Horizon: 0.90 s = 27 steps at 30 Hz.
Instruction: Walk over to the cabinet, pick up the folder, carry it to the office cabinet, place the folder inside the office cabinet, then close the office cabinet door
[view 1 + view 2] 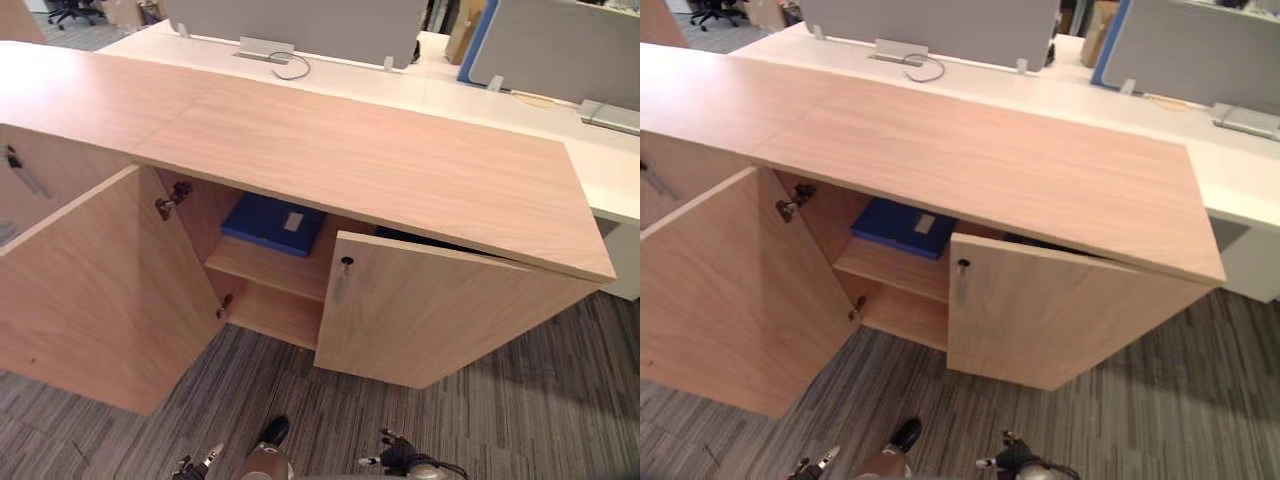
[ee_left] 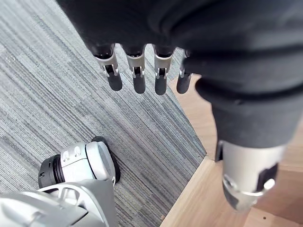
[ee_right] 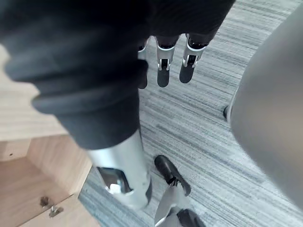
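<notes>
Head views: blue folder point(image 1: 272, 222) flat on upper shelf point(image 1: 262, 266) inside office cabinet point(image 1: 380, 165), well ahead of both hands, between 2 open doors. Left door point(image 1: 95, 300) wide open, right door point(image 1: 430, 315) ajar, lock point(image 1: 346, 264) near its top corner.
Wrist views: left hand point(image 2: 138, 78) and right hand point(image 3: 163, 71) hang above grey striped carpet point(image 2: 57, 94), fingers straight, released, empty.
White desk point(image 1: 420, 92) with grey screens point(image 1: 300, 25) beyond cabinet.

Blue folder point(image 1: 272, 222) flat on upper shelf point(image 1: 262, 264) inside office cabinet point(image 1: 380, 170) (left door point(image 1: 90, 290) wide open, right door point(image 1: 430, 310) ajar).
</notes>
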Tool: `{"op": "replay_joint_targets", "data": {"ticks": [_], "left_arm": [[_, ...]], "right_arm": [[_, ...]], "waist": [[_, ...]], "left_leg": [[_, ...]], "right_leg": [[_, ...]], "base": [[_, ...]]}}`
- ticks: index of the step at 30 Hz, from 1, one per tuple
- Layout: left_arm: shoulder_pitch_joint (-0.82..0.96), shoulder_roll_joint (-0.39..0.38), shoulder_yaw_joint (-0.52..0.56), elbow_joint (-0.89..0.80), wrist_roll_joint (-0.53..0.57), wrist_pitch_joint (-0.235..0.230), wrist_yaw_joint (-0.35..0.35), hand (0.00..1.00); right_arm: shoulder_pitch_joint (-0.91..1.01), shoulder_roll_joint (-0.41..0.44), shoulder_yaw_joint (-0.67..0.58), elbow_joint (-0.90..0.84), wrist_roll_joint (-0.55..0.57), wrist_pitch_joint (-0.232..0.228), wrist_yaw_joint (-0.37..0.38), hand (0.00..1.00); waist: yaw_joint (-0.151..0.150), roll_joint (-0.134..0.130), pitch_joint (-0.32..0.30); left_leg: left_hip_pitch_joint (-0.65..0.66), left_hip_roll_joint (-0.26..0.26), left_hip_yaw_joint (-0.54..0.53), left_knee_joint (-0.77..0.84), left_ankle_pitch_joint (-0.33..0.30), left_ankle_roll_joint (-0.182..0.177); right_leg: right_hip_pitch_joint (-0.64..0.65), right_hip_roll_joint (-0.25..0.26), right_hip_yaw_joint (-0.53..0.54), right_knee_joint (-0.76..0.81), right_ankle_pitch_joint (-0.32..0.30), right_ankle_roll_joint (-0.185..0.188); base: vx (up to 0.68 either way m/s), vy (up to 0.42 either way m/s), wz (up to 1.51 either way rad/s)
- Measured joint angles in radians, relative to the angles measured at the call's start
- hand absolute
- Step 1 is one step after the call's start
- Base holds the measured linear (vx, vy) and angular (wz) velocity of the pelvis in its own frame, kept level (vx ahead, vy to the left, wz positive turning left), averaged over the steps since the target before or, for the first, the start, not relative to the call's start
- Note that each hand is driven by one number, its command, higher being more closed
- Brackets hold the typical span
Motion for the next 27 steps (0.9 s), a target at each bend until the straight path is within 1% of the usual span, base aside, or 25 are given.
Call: {"op": "replay_joint_targets", "data": {"ticks": [1, 2, 3, 4, 5, 6, 7, 8, 9, 10, 11, 12, 13, 14, 15, 16, 17, 18, 19, 21, 23, 25, 26, 27], "left_arm": [[-0.002, 0.000, -0.001, 0.000, -0.007, 0.000, 0.000, 0.00], [-0.016, 0.004, 0.002, 0.001, -0.017, 0.001, 0.002, 0.00], [-0.026, 0.004, 0.001, -0.001, -0.018, 0.001, 0.004, 0.00], [-0.025, 0.003, 0.000, -0.003, -0.018, 0.001, 0.004, 0.00], [-0.019, 0.002, -0.005, -0.008, -0.015, 0.001, 0.004, 0.00], [-0.007, 0.001, -0.023, -0.008, -0.014, 0.001, 0.003, 0.00], [-0.006, -0.001, -0.032, 0.006, -0.005, 0.002, 0.000, 0.00], [-0.012, 0.005, -0.038, 0.011, -0.005, 0.005, -0.004, 0.00], [-0.018, 0.015, -0.043, 0.010, -0.008, 0.006, -0.015, 0.00], [-0.020, 0.016, -0.045, 0.010, -0.010, 0.006, -0.017, 0.00], [-0.018, 0.016, -0.046, 0.013, -0.011, 0.007, -0.019, 0.00], [-0.013, 0.016, -0.048, 0.013, -0.019, 0.008, -0.029, 0.00], [-0.013, 0.016, -0.050, 0.013, -0.024, 0.009, -0.036, 0.00], [-0.013, 0.016, -0.065, 0.023, -0.040, 0.011, -0.043, 0.00], [-0.008, 0.017, -0.070, 0.023, -0.048, 0.012, -0.049, 0.00], [-0.008, 0.021, -0.082, 0.020, -0.084, 0.014, -0.062, 0.00], [-0.007, 0.020, -0.086, 0.011, -0.091, 0.016, -0.066, 0.00], [-0.001, 0.014, -0.087, -0.027, -0.104, 0.018, -0.075, 0.00], [0.002, 0.008, -0.086, -0.050, -0.110, 0.018, -0.078, 0.00], [0.007, -0.014, -0.076, -0.145, -0.143, 0.019, -0.093, 0.00], [0.019, -0.021, -0.060, -0.222, -0.170, 0.020, -0.102, 0.00], [0.047, -0.022, -0.037, -0.314, -0.208, 0.019, -0.106, 0.00], [0.052, -0.022, -0.015, -0.358, -0.236, 0.018, -0.106, 0.00], [0.048, -0.023, 0.004, -0.392, -0.259, 0.017, -0.106, 0.00]], "right_arm": [[-0.001, 0.006, -0.002, -0.001, 0.002, -0.003, -0.001, 0.00], [-0.006, 0.020, -0.002, -0.001, 0.004, -0.010, -0.001, 0.00], [-0.018, 0.017, -0.003, 0.001, 0.004, -0.009, -0.003, 0.00], [-0.018, 0.016, -0.003, 0.001, 0.004, -0.009, -0.004, 0.00], [-0.018, 0.014, -0.003, 0.000, 0.004, -0.008, -0.005, 0.00], [-0.016, 0.012, -0.015, -0.002, 0.004, -0.009, -0.006, 0.00], [-0.018, 0.008, -0.041, -0.016, 0.012, -0.009, -0.007, 0.00], [-0.020, 0.009, -0.067, -0.023, 0.021, -0.009, -0.007, 0.00], [-0.017, 0.016, -0.120, -0.020, 0.041, -0.009, -0.006, 0.00], [-0.016, 0.017, -0.148, -0.017, 0.046, -0.009, -0.006, 0.00], [-0.016, 0.015, -0.196, -0.009, 0.056, -0.010, -0.006, 0.00], [-0.015, 0.011, -0.222, -0.006, 0.073, -0.010, -0.005, 0.00], [-0.015, 0.007, -0.226, -0.005, 0.074, -0.010, -0.005, 0.00], [-0.014, 0.002, -0.250, -0.008, 0.076, -0.011, -0.005, 0.00], [-0.013, 0.001, -0.256, -0.008, 0.076, -0.011, -0.005, 0.00], [0.003, 0.000, -0.258, -0.011, 0.077, -0.012, -0.005, 0.00], [0.007, -0.002, -0.263, -0.016, 0.076, -0.015, -0.004, 0.00], [0.015, -0.001, -0.288, -0.022, 0.074, -0.016, -0.001, 0.00], [0.022, -0.002, -0.297, -0.029, 0.074, -0.017, 0.000, 0.00], [0.042, -0.007, -0.325, -0.047, 0.072, -0.020, 0.003, 0.00], [0.071, -0.017, -0.328, -0.063, 0.072, -0.019, 0.004, 0.00], [0.101, -0.018, -0.327, -0.082, 0.068, -0.018, 0.005, 0.00], [0.109, -0.018, -0.327, -0.086, 0.059, -0.015, 0.005, 0.00], [0.118, -0.017, -0.327, -0.094, 0.043, -0.009, 0.008, 0.00]], "waist": [[-0.003, -0.006, 0.005], [-0.010, -0.013, 0.023], [-0.007, -0.013, 0.035], [-0.007, -0.012, 0.035], [-0.007, -0.006, 0.037], [-0.008, 0.014, 0.033], [-0.013, 0.048, 0.035], [-0.017, 0.048, 0.043], [-0.014, 0.032, 0.053], [-0.013, 0.031, 0.053], [-0.013, 0.030, 0.052], [-0.012, 0.026, 0.046], [-0.012, 0.028, 0.047], [-0.020, 0.041, 0.039], [-0.018, 0.042, 0.027], [-0.019, 0.040, 0.014], [-0.020, 0.040, 0.012], [-0.020, 0.038, 0.003], [-0.021, 0.038, -0.003], [-0.034, 0.035, -0.006], [-0.039, 0.035, -0.017], [-0.039, 0.041, -0.043], [-0.044, 0.037, -0.050], [-0.050, 0.040, -0.055]], "left_leg": [[-0.008, 0.008, 0.046, -0.001, -0.008, 0.036], [-0.079, 0.045, 0.255, 0.126, -0.064, 0.096], [-0.168, 0.101, 0.447, 0.381, -0.170, 0.113], [-0.189, 0.126, 0.520, 0.485, -0.212, 0.116], [-0.185, 0.162, 0.594, 0.587, -0.264, 0.116], [-0.162, 0.205, 0.652, 0.652, -0.321, 0.120], [-0.145, 0.226, 0.702, 0.624, -0.382, 0.119], [-0.142, 0.208, 0.716, 0.599, -0.395, 0.135], [-0.132, 0.145, 0.693, 0.521, -0.378, 0.160], [-0.126, 0.112, 0.675, 0.486, -0.357, 0.169], [-0.089, 0.054, 0.650, 0.395, -0.310, 0.176], [-0.045, 0.003, 0.631, 0.305, -0.274, 0.179], [-0.027, -0.016, 0.623, 0.268, -0.259, 0.187], [-0.001, -0.044, 0.595, 0.210, -0.225, 0.200], [0.013, -0.054, 0.593, 0.172, -0.206, 0.200], [0.048, -0.078, 0.570, 0.077, -0.166, 0.207], [0.060, -0.082, 0.569, 0.044, -0.152, 0.207], [0.076, -0.086, 0.572, -0.005, -0.139, 0.208], [0.078, -0.086, 0.574, -0.020, -0.138, 0.208], [0.112, -0.066, 0.628, -0.056, -0.134, 0.206], [0.155, -0.061, 0.646, -0.093, -0.101, 0.200], [0.192, -0.061, 0.654, -0.152, -0.073, 0.190], [0.218, -0.061, 0.657, -0.187, -0.061, 0.190], [0.231, -0.061, 0.656, -0.201, -0.054, 0.193]], "right_leg": [[0.003, -0.002, -0.027, -0.005, 0.003, -0.005], [0.002, -0.008, -0.077, -0.015, 0.008, -0.013], [0.009, -0.020, -0.112, -0.009, 0.008, -0.013], [0.014, -0.025, -0.124, -0.009, 0.008, -0.012], [0.026, -0.028, -0.142, -0.008, 0.008, -0.012], [0.029, -0.026, -0.170, -0.002, 0.006, -0.008], [0.027, -0.015, -0.199, 0.034, -0.002, 0.005], [0.014, -0.020, -0.217, 0.061, -0.010, 0.014], [-0.013, -0.059, -0.233, 0.089, -0.022, 0.015], [-0.012, -0.066, -0.232, 0.082, -0.025, 0.010], [-0.003, -0.070, -0.230, 0.048, -0.022, 0.004], [-0.003, -0.073, -0.229, 0.018, -0.009, -0.015], [-0.007, -0.072, -0.231, 0.007, -0.002, -0.023], [-0.010, -0.079, -0.233, 0.007, 0.007, -0.030], [-0.011, -0.085, -0.235, 0.001, 0.012, -0.033], [-0.009, -0.096, -0.253, -0.030, 0.041, -0.028], [-0.007, -0.097, -0.258, -0.038, 0.053, -0.022], [0.000, -0.097, -0.270, -0.053, 0.081, 0.000], [0.000, -0.098, -0.283, -0.056, 0.090, 0.004], [0.024, -0.098, -0.305, -0.057, 0.103, 0.002], [0.050, -0.096, -0.303, -0.053, 0.103, 0.002], [0.050, -0.096, -0.302, -0.044, 0.104, 0.001], [0.052, -0.096, -0.302, -0.037, 0.103, 0.001], [0.052, -0.096, -0.303, -0.030, 0.103, 0.001]], "base": [[-0.11, -0.022, 0.90], [-0.11, 0.039, 0.88], [-0.09, 0.034, 0.86], [0.02, 0.063, 0.63], [0.09, 0.112, 0.52], [0.17, 0.203, 0.79], [0.19, 0.255, 0.92], [0.15, 0.220, 1.33], [0.05, 0.188, 1.25], [0.00, 0.124, 1.51], [-0.02, 0.105, 1.26], [-0.03, 0.058, 1.08], [-0.05, 0.044, 0.86], [-0.04, 0.034, 0.56], [-0.02, 0.036, 0.60], [0.02, 0.017, 0.36], [0.03, -0.022, 0.40], [0.02, -0.047, 0.27], [0.02, -0.061, 0.30], [0.01, -0.060, 0.25], [0.02, -0.031, -0.03], [0.05, 0.011, -0.21], [0.07, 0.023, -0.11], [0.06, 0.018, -0.08]]}}
